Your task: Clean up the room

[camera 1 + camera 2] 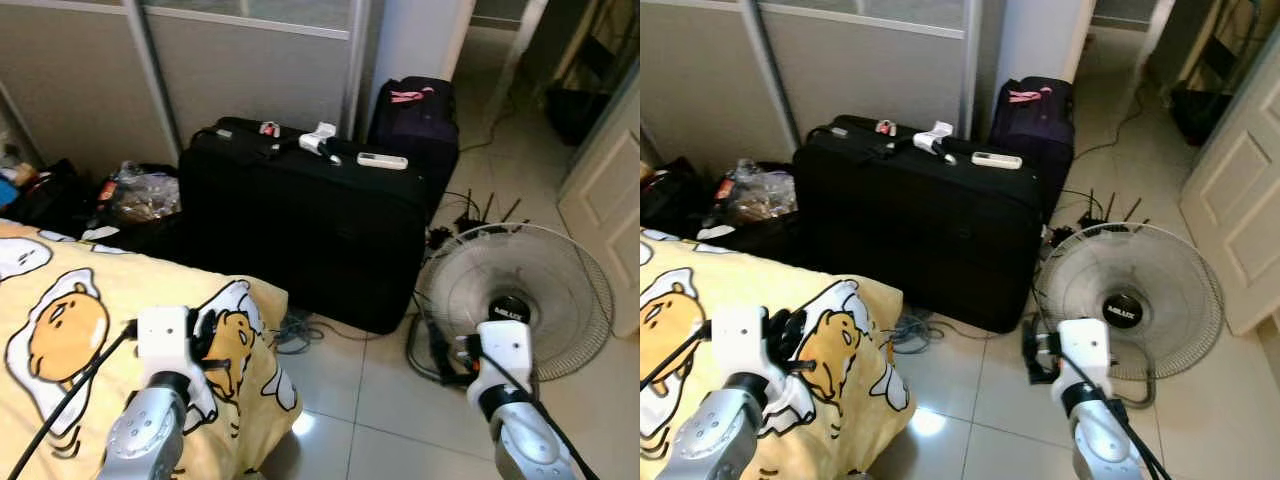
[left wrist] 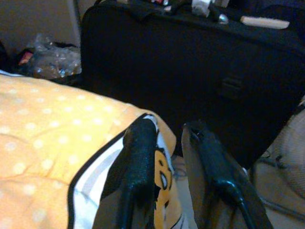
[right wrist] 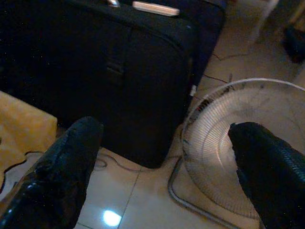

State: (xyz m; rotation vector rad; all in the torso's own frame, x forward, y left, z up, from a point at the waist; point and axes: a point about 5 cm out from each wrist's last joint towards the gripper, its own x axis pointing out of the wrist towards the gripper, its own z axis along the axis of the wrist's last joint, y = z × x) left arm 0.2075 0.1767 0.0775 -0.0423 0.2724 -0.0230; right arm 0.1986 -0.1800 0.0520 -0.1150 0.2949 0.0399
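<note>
A large black fabric suitcase [image 1: 300,235] stands upright on the glossy pale tiled floor [image 1: 380,400], its back near the grey sliding wardrobe doors [image 1: 240,70]. On its top edge lie a slim white remote control [image 1: 382,160] and, just beside it, a small white gadget [image 1: 317,137]. A dark purple bag with a pink strap [image 1: 415,125] stands behind the suitcase's right end. To the left, against the doors, a crumpled clear plastic bag [image 1: 145,195] rests on a pile of dark things. On the right a round white wire-caged floor fan [image 1: 520,290] leans back on its stand, close to the suitcase, with black cables [image 1: 470,215] trailing on the tiles behind it — a cream panelled door [image 1: 610,190] stands further right. In the foreground, the corner of a bed covered by a yellow blanket printed with cartoon egg-yolk figures [image 1: 90,330] hangs toward the floor. The left gripper [image 2: 171,162] hovers over that blanket corner, its two black fingers [image 2: 138,157] slightly parted with nothing between them. The right gripper [image 3: 167,167] hangs above the tiles between suitcase and fan — spread wide and empty.
</note>
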